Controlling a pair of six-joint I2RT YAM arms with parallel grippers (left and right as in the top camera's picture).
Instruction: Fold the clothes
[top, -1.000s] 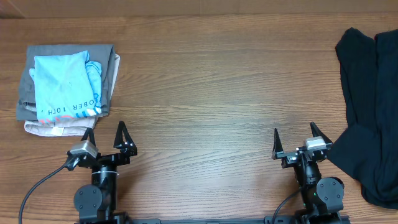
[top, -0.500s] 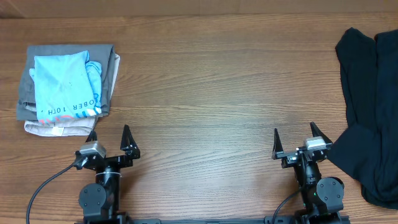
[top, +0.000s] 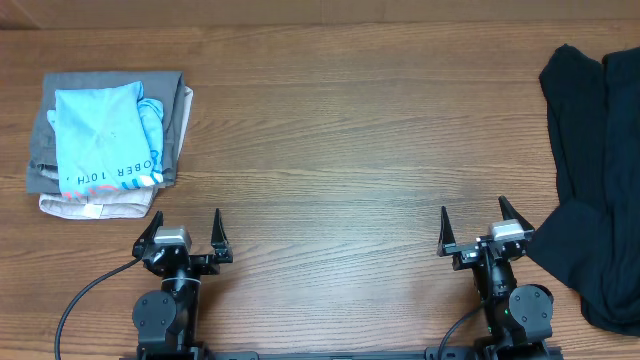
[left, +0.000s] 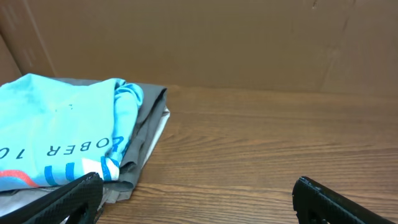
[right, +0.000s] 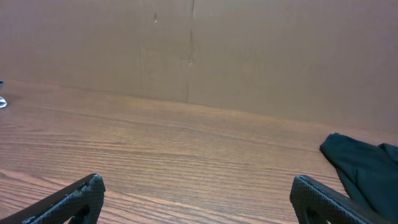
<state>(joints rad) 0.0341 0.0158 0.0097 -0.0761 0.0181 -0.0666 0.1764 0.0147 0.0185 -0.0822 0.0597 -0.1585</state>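
Observation:
The clothes, a light blue T-shirt (top: 100, 135) with blue lettering along its near edge, lies folded on top of a small stack at the table's far left. The left wrist view shows the same T-shirt (left: 56, 134) at the left. My left gripper (top: 185, 220) stands open near the front edge, just right of and in front of the stack, with nothing between its fingers (left: 68, 196). Low at the front right, my right gripper (top: 473, 212) is open too and holds nothing, with bare wood between its fingers (right: 68, 199).
Under the T-shirt lie a folded grey garment (top: 180, 110) and a beige one (top: 95, 207). A crumpled dark garment (top: 595, 150) covers the table's right side, close to my right arm, and the right wrist view shows that dark garment (right: 367, 168) at the right. A brown board wall (right: 199, 50) stands behind.
My left gripper has shifted a little to the right and swung from pointing toward the stack to pointing straight ahead. The right arm and the clothes have not moved.

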